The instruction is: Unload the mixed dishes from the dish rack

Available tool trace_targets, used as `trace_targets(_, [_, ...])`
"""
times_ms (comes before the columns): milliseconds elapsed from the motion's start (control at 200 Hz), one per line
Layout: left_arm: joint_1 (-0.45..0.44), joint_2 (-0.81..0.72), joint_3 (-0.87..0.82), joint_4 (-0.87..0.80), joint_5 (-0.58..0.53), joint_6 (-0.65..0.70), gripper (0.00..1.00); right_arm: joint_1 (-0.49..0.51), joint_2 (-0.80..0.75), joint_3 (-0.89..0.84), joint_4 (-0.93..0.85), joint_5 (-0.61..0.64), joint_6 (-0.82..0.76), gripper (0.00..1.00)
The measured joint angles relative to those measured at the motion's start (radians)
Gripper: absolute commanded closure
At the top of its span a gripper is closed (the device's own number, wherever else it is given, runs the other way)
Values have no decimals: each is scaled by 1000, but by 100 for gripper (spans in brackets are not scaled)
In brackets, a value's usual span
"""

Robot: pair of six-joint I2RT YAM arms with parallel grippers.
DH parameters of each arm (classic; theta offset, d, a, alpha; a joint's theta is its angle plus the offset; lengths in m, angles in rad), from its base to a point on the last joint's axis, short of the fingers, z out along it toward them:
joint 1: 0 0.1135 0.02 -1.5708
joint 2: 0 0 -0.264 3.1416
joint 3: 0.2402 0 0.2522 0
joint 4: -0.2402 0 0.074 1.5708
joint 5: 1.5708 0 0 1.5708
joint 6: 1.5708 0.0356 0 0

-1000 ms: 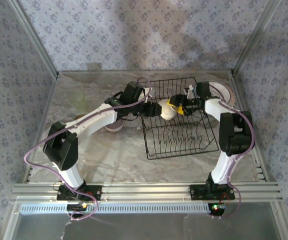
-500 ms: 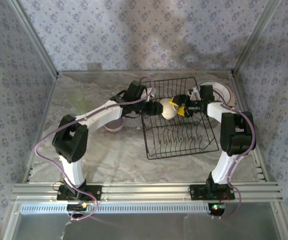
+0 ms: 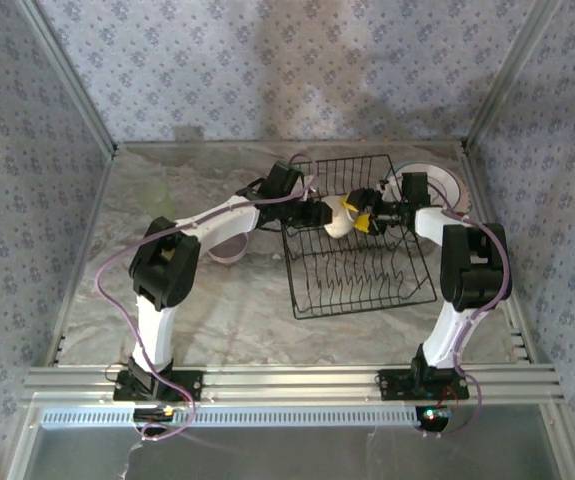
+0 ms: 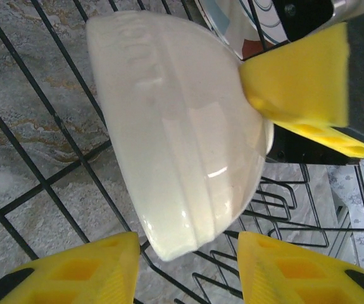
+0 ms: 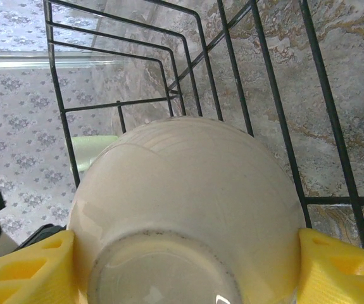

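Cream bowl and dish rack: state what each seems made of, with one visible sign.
The cream bowl looks like glazed ceramic: glossy highlights, moulded ridges, a duller foot ring; hard plastic is possible. The dish rack is thin black wire, probably coated metal.

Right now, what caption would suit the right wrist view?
Right gripper holds a cream bowl over the black rack.

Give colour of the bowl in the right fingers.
Plain cream bowl; right wrist view shows it best.

bare table (image 3: pixel 247 320) before dish rack (image 3: pixel 362 275)
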Motion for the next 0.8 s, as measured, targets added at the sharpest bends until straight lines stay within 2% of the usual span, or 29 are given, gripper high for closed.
trace_targets(190, [0,27,1,47,22,-23,56,-8,16,-5,46,-21,30,36])
trace_targets(360, [0,47,1,124,57,-51,60,-12,30,-12,96,-42,60,36])
trace_targets(800, [8,66,-10,247,118,-131,86,-29,47,-23,190,-74,151,35])
